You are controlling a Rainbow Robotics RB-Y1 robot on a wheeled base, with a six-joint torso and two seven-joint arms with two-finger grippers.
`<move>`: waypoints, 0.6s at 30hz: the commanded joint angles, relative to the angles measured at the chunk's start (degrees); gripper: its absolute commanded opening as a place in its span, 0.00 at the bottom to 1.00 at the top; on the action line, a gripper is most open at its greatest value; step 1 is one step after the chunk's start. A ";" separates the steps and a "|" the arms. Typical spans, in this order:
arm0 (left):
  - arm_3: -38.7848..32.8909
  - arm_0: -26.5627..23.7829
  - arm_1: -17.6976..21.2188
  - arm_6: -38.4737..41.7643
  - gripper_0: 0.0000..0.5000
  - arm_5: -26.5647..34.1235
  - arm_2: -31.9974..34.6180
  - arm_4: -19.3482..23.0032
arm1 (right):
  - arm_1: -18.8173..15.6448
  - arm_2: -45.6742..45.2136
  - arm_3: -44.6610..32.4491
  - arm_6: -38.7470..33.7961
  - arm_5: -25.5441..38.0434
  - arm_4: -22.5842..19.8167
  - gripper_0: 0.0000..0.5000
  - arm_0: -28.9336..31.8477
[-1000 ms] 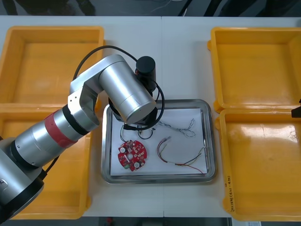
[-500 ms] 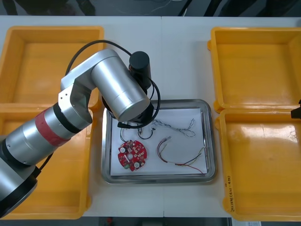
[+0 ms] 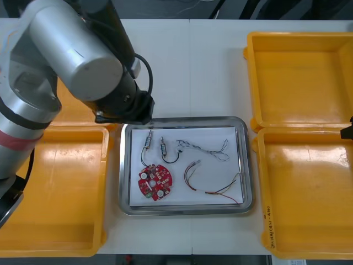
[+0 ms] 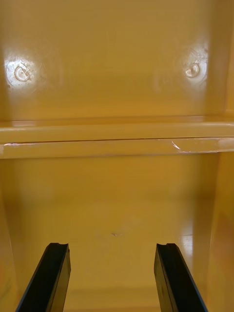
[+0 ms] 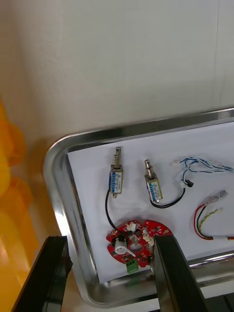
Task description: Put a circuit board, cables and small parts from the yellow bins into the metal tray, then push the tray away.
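Observation:
The metal tray (image 3: 247, 165) lies mid-table with white paper inside. In it are a round red circuit board (image 3: 155, 182), two small metal parts (image 3: 149, 141) with a black cable (image 3: 172, 158), a blue and white cable (image 3: 204, 148) and a red and yellow cable (image 3: 214, 187). My left arm (image 3: 83, 61) hangs over the tray's far left corner. The left gripper (image 5: 107, 278) is open above the tray rim (image 5: 58, 195), holding nothing. The right gripper (image 4: 111, 280) is open over a bare bin floor.
Two yellow bins (image 3: 309, 193) stand right of the tray and look bare inside, as does the near left bin (image 3: 55, 193). The arm covers much of the far left bin. White table (image 3: 187, 66) stretches beyond the tray.
My left arm has risen and drawn back to the far left, off the tray. The two small metal parts it covered now lie in plain sight in the tray.

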 commanded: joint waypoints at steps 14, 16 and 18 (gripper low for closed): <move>-1.42 4.11 14.21 -7.26 1.00 0.58 17.27 10.21 | -0.30 -1.65 -1.73 -4.02 0.17 -1.55 1.00 0.72; -1.42 5.43 15.26 -7.88 1.00 0.58 19.03 10.48 | -0.47 -1.65 -1.73 -4.02 0.17 -1.72 1.00 0.72; -1.42 6.84 16.14 -8.41 1.00 0.58 20.26 10.48 | -0.74 -1.65 -1.73 -4.10 0.17 -2.07 1.00 0.81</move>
